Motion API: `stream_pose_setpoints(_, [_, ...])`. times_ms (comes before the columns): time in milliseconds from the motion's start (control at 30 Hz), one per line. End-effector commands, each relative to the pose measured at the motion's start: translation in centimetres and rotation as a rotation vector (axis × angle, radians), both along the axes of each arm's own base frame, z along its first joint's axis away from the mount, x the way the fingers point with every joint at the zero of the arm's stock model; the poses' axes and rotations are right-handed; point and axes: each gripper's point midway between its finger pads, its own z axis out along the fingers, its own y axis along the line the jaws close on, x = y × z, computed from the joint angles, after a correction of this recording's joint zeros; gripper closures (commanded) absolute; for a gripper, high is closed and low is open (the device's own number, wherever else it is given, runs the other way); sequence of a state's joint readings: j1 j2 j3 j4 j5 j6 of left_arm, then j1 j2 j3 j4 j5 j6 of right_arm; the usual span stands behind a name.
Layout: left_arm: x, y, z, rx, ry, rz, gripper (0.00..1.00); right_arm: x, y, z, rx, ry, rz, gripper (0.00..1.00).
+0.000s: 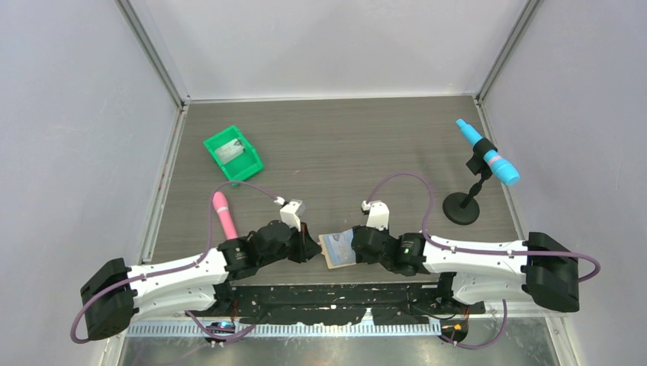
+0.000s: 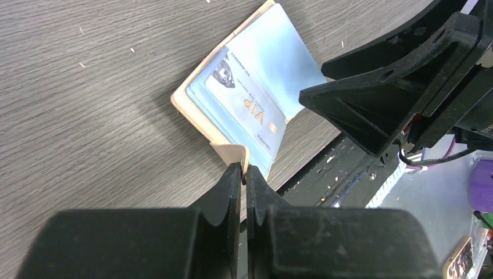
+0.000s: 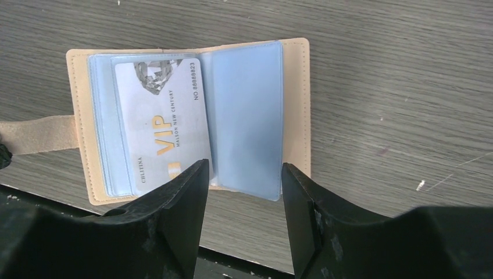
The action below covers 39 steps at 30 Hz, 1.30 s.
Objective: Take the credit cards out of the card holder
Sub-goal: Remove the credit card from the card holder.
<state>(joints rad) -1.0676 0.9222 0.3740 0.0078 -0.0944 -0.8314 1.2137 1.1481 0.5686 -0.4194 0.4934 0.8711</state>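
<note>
On my left wrist view the left gripper [image 2: 244, 171] has its fingers pressed together on the tan strap tab [image 2: 232, 154] of the card holder [image 2: 186, 102], pinching it with no gap showing. The right gripper [image 3: 244, 186] stands about half spread, holding nothing. Its two black fingers [image 3: 186, 189] sit over the near edge of the holder, one over the lower corner of the credit card [image 3: 160, 128], the other at the near corner of the plain blue inner panel [image 3: 247, 116]. I cannot tell whether either finger actually touches.

The holder is open and held up off the tabletop [image 1: 343, 145] by its strap, at the near edge between the two arms. The card is tucked in the left half, pale blue-white with gold "VIP" lettering and a grey faceted emblem. Behind it I see layered edges of more blue sleeves, but I cannot make out whether they hold further cards. In the top view the holder is small and partly covered by the right wrist.

The holder looks like soft matte leather. Its panels are glossy clear-blue plastic, and the tabletop is grey wood grain. Far left sits a green bin [image 1: 233, 152], with a pink cylinder [image 1: 224, 213] nearer. A blue tool [image 1: 488, 152] on a black stand [image 1: 461, 207] is at far right.
</note>
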Motion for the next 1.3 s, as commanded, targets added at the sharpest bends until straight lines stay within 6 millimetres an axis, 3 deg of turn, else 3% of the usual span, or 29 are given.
stream_pose_setpoints(0, [0.6, 0.0, 1.0, -0.032, -0.037, 0.024, 1.0, 0.9, -1.4, 0.6, -0.021, -0.054, -0.059, 0.45])
stream_pose_setpoints(133, [0.9, 0.3, 0.7, -0.006, -0.037, 0.044, 1.0, 1.0, -1.7, 0.5, -0.026, -0.07, -0.055, 0.46])
stream_pose_setpoints(233, [0.9, 1.1, 0.1, 0.039, -0.018, 0.075, 0.93, 0.8, -1.2, 0.8, -0.026, -0.068, -0.009, 0.47])
stream_pose_setpoints(467, [1.1, 2.1, 0.4, 0.092, 0.04, 0.141, 0.64, 0.4, 0.7, 4.8, 0.093, -0.075, 0.059, 0.49])
stream_pose_setpoints(633, [0.8, 1.0, 2.4, 0.041, 0.045, 0.111, 0.56, 0.3, 2.5, 7.4, 0.242, -0.121, 0.116, 0.53])
stream_pose_setpoints(800, [0.8, -0.4, 2.8, 0.008, 0.048, 0.079, 0.59, 0.1, 4.4, 7.8, 0.316, -0.119, 0.166, 0.59])
stream_pose_setpoints(933, [0.6, -2.3, 2.8, -0.05, 0.055, 0.022, 0.71, 0.1, 5.5, 6.2, 0.329, -0.069, 0.192, 0.61])
stream_pose_setpoints(1100, [0.7, -3.7, 1.0, -0.043, 0.067, -0.016, 0.85, 0.8, 5.2, 3.4, 0.347, 0.0, 0.205, 0.63])
stream_pose_setpoints(1267, [0.9, -3.4, -1.5, 0.012, 0.089, 0.002, 0.91, 1.7, 4.8, 2.5, 0.396, 0.017, 0.195, 0.66])
